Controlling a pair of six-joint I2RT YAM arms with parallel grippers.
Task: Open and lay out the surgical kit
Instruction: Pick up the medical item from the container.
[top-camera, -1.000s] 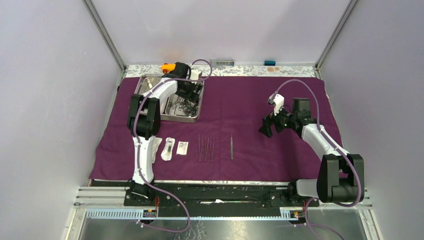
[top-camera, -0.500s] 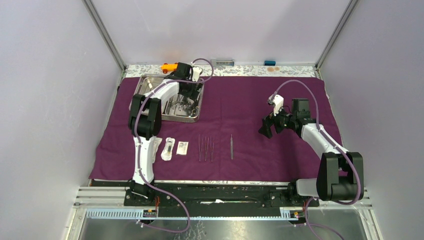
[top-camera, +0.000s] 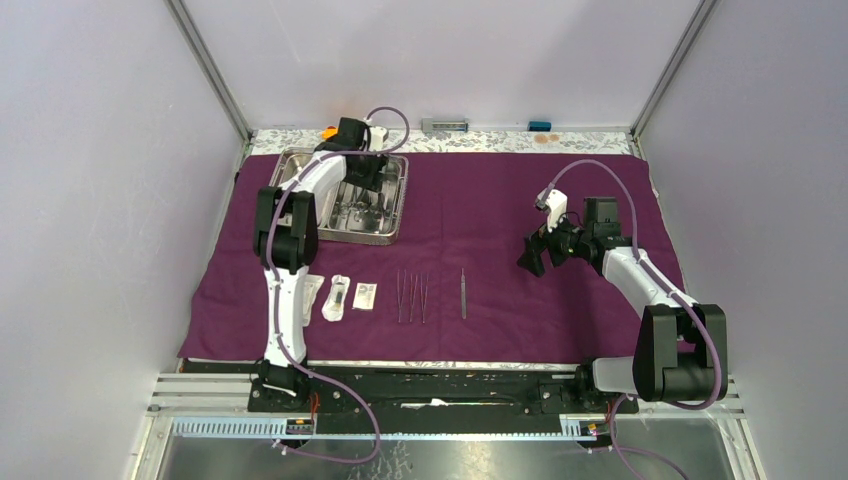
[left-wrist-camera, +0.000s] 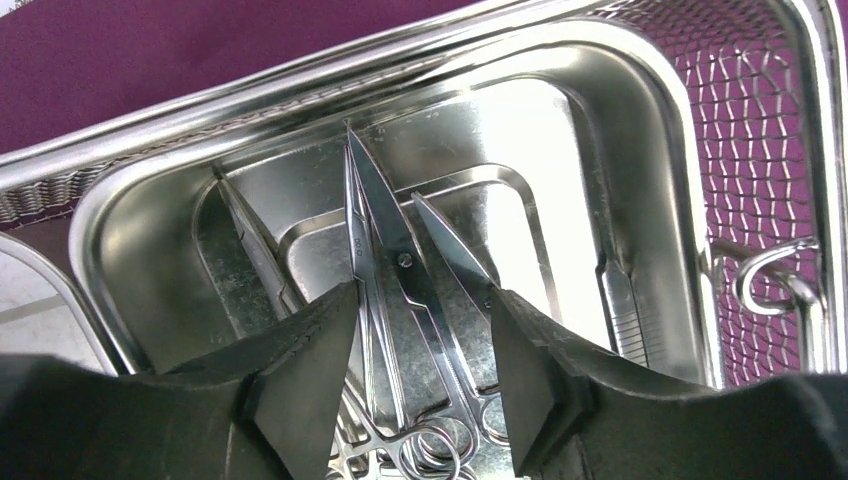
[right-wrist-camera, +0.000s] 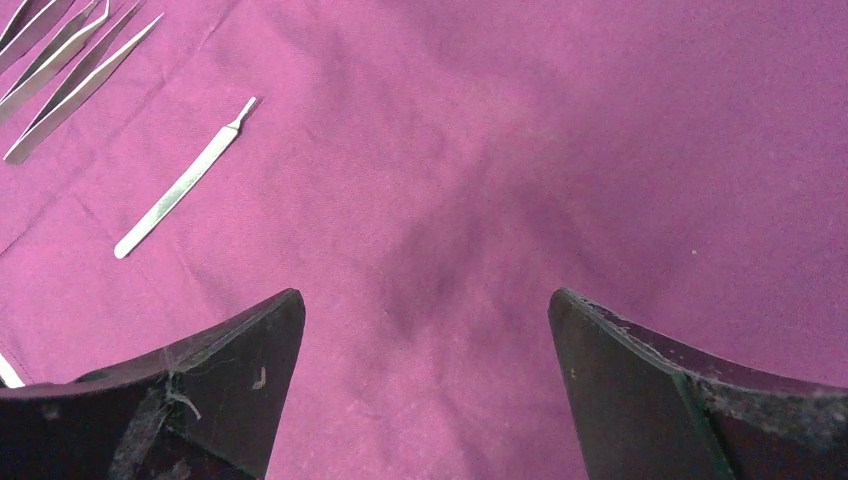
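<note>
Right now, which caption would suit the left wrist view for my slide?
Left gripper poised open around ring-handled scissors in the steel tray.

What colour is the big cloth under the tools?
The cloth is dark purple; the top external view shows it best.

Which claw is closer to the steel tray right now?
Left. The left claw is over the steel tray, fingers either side of the ring-handled instruments. The right claw hangs open over bare purple cloth, well to the tray's right.
</note>
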